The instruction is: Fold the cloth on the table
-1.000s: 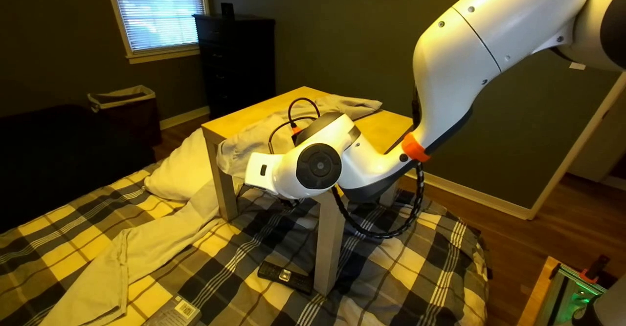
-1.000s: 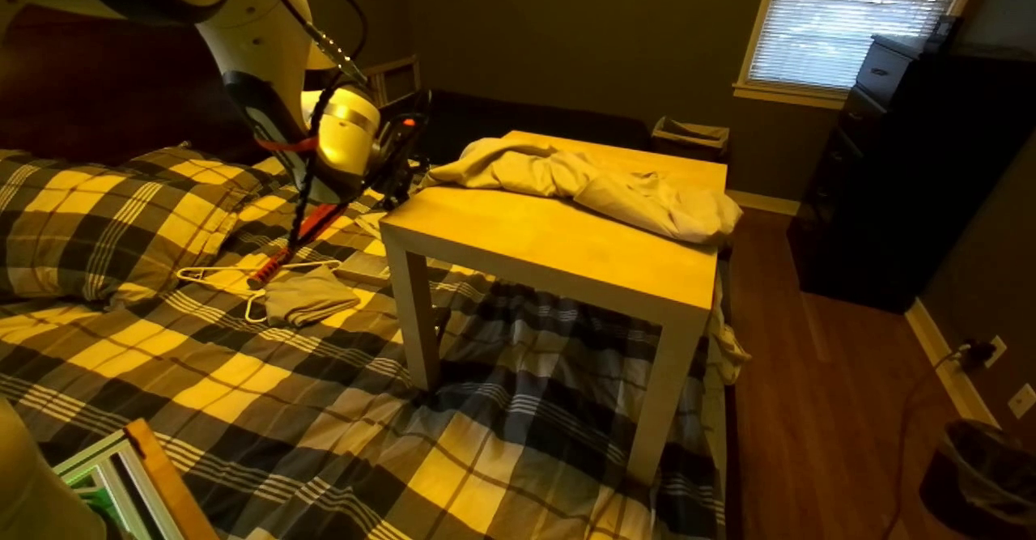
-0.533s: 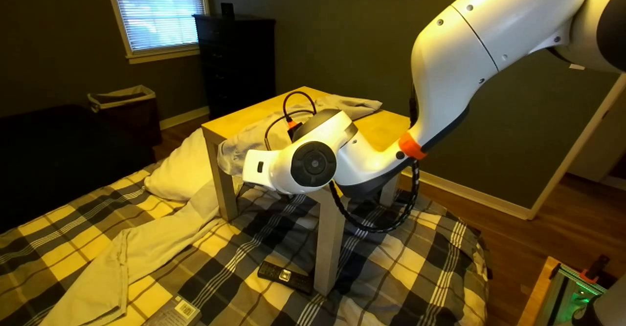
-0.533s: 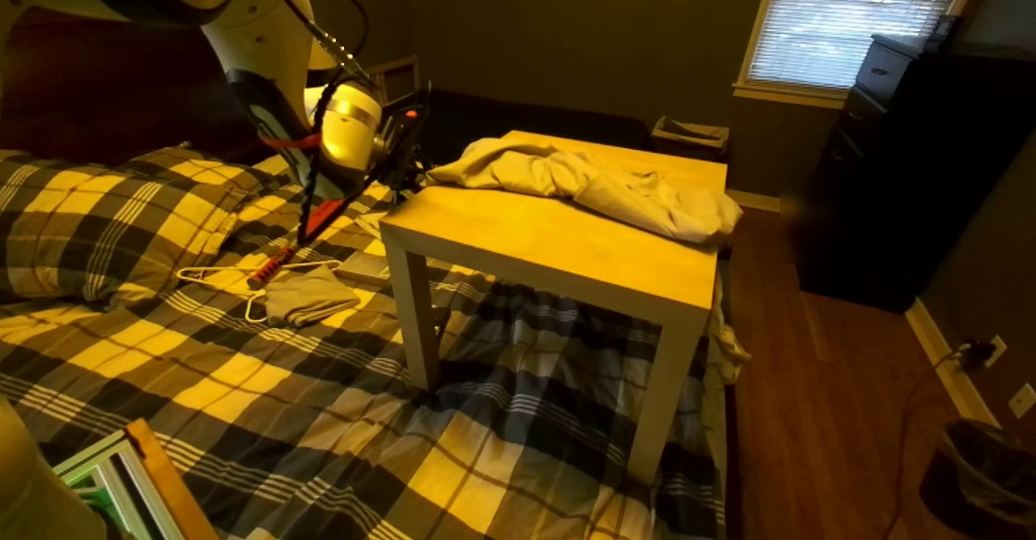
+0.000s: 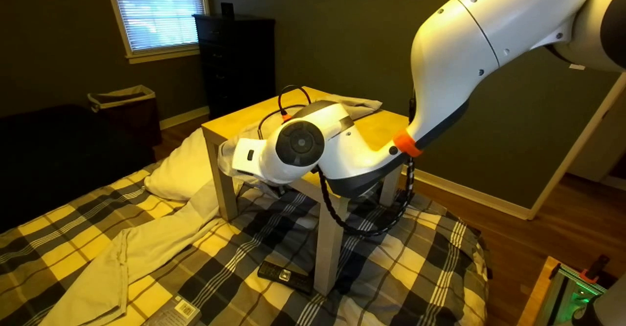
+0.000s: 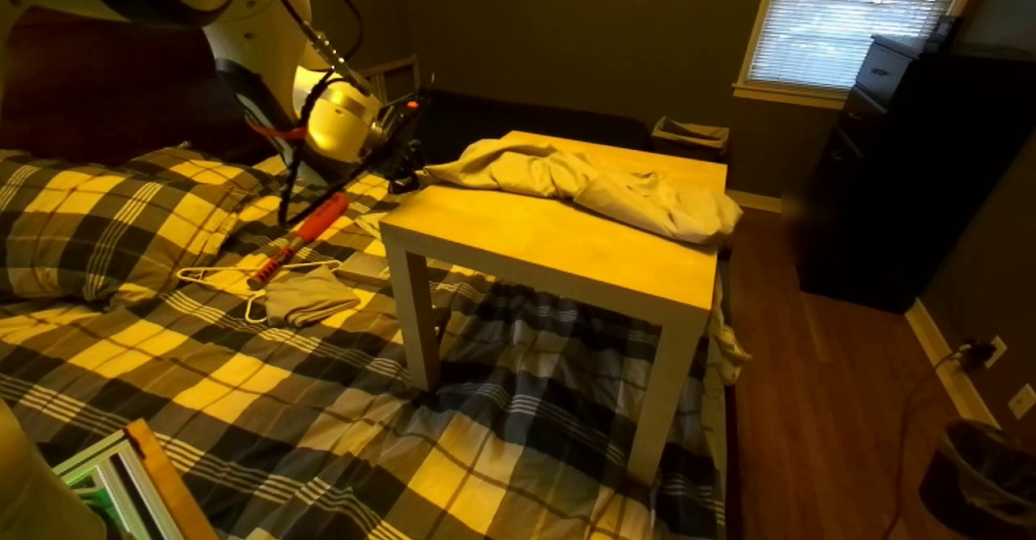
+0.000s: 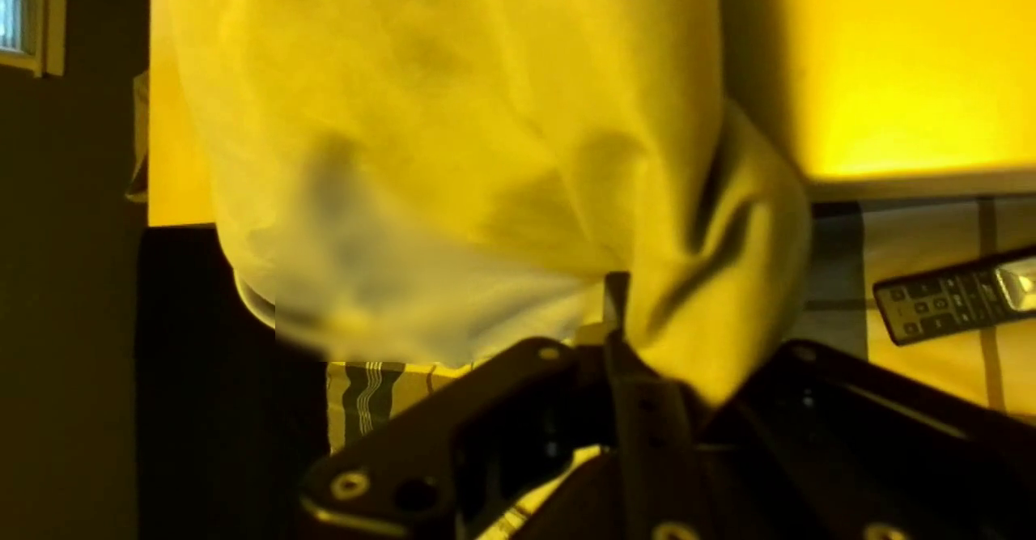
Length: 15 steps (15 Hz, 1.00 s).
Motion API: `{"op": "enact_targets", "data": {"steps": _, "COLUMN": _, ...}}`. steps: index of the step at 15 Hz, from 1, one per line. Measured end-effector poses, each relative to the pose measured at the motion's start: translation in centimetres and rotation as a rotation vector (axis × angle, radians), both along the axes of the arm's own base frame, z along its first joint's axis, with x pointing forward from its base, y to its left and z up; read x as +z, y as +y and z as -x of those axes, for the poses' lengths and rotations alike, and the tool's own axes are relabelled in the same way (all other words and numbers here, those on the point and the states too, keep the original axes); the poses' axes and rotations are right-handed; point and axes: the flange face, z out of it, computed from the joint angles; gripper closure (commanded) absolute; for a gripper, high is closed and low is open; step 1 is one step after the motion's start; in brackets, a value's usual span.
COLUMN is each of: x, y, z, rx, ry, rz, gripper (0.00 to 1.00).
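The cloth (image 6: 558,174) lies bunched in a long wrinkled band across the yellow top of the table (image 6: 534,236). In the wrist view the cloth (image 7: 453,103) hangs over the near edge of the tabletop (image 7: 914,78). My gripper (image 7: 619,305) is at that overhanging end, its jaws together with a gathered fold of cloth caught at them. The left finger (image 7: 615,293) shows; the fold covers the right fingertip. The gripper (image 6: 405,174) appears dark beside the table's corner in an exterior view. Elsewhere my wrist hides most of it.
The table stands on a plaid bedspread (image 5: 274,228). A remote control (image 5: 284,277) lies by a table leg, and a white pillow (image 5: 183,169) leans behind another. A red-handled tool (image 6: 320,220), a hanger (image 6: 214,277) and grey folded fabric (image 6: 312,297) lie under the arm.
My wrist has moved up and to the left in an exterior view, uncovering more of the red tool elsewhere. The cloth's band on the tabletop looks almost unchanged.
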Motion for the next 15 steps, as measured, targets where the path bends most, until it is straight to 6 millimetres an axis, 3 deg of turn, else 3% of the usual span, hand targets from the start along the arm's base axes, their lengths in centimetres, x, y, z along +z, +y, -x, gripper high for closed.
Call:
{"op": "enact_targets", "data": {"steps": 3, "x": 3.3, "y": 0.9, "z": -0.4, "rx": -0.074, "ry": 0.100, "rz": -0.135, "gripper": 0.99}}
{"op": "enact_targets", "data": {"steps": 9, "x": 14.6, "y": 3.0, "z": -1.6, "rx": -0.150, "ry": 0.241, "rz": -0.491, "gripper": 0.99}}
{"op": "enact_targets", "data": {"steps": 11, "x": 17.6, "y": 4.1, "z": -1.6, "rx": -0.160, "ry": 0.285, "rz": -0.604, "gripper": 0.99}}
{"op": "enact_targets", "data": {"steps": 15, "x": 20.4, "y": 5.2, "z": -2.4, "rx": -0.200, "ry": 0.352, "rz": -0.753, "gripper": 0.99}}
